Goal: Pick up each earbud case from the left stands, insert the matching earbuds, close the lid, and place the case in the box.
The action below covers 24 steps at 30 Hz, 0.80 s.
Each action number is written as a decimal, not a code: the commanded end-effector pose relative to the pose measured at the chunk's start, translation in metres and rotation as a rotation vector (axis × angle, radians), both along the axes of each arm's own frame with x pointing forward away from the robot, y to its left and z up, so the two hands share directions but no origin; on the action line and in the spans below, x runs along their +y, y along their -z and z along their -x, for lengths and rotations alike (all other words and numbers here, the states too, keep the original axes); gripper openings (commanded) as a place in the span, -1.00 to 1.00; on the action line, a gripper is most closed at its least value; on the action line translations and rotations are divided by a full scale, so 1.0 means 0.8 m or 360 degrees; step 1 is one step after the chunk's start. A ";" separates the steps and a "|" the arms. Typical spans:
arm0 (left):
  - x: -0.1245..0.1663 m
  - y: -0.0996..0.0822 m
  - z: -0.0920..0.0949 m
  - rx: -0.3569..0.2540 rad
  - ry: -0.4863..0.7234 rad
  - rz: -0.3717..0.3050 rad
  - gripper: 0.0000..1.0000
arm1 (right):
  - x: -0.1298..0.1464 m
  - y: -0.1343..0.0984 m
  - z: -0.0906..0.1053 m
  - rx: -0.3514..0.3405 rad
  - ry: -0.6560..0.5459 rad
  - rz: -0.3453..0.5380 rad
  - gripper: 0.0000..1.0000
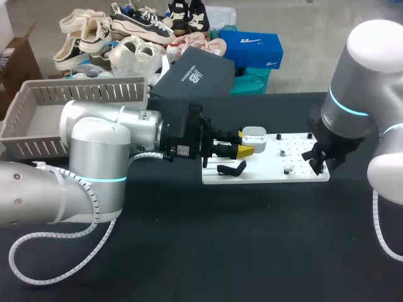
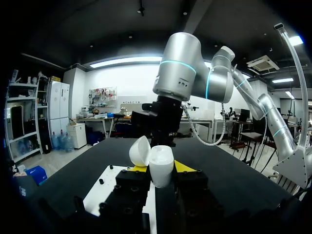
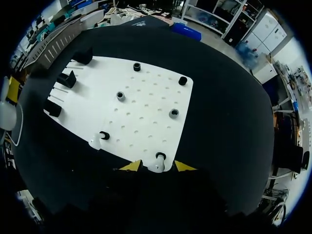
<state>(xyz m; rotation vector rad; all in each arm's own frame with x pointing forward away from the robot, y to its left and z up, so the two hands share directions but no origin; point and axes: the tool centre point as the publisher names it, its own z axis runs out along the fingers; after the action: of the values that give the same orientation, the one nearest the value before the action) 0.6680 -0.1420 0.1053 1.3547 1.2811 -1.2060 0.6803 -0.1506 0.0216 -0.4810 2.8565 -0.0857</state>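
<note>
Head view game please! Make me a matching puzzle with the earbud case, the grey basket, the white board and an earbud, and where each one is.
1 earbud case
2 grey basket
3 white board
4 earbud

A flat on the black table
B between the right gripper's open tips
C in the left gripper, lid open
D far back on the left side

Pairs: 1-C, 2-D, 3-A, 4-B

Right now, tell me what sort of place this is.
Probably a robotics lab's test bench: a black table carrying a white perforated fixture plate with black stands, a grey slatted crate, and my left gripper shut on an open earbud case.
</note>
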 end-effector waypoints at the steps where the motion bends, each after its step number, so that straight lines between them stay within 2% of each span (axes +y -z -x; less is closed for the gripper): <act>1: -0.001 0.001 0.000 -0.0001 0.0000 0.0000 -1.00 | 0.001 0.002 -0.003 0.0009 -0.0003 -0.0001 -0.33; 5: -0.001 0.001 0.000 -0.0001 0.0000 0.0000 -1.00 | 0.002 0.003 -0.004 0.0012 -0.0008 0.0000 -0.51; 10: -0.001 0.001 0.000 -0.0001 0.0000 0.0000 -1.00 | 0.002 0.003 -0.004 0.0015 -0.0009 0.0004 -0.58; 13: -0.001 0.001 0.000 -0.0001 0.0000 0.0000 -1.00 | 0.001 0.005 -0.005 0.0018 -0.0007 0.0002 -1.00; 24: -0.001 0.001 0.000 -0.0001 0.0000 0.0000 -1.00 | 0.001 0.002 -0.004 0.0010 -0.0010 0.0016 -1.00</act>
<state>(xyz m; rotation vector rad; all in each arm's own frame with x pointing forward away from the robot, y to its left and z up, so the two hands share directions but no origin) 0.6680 -0.1420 0.1053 1.3547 1.2811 -1.2060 0.6826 -0.1501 0.0188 -0.4931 2.8624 -0.0911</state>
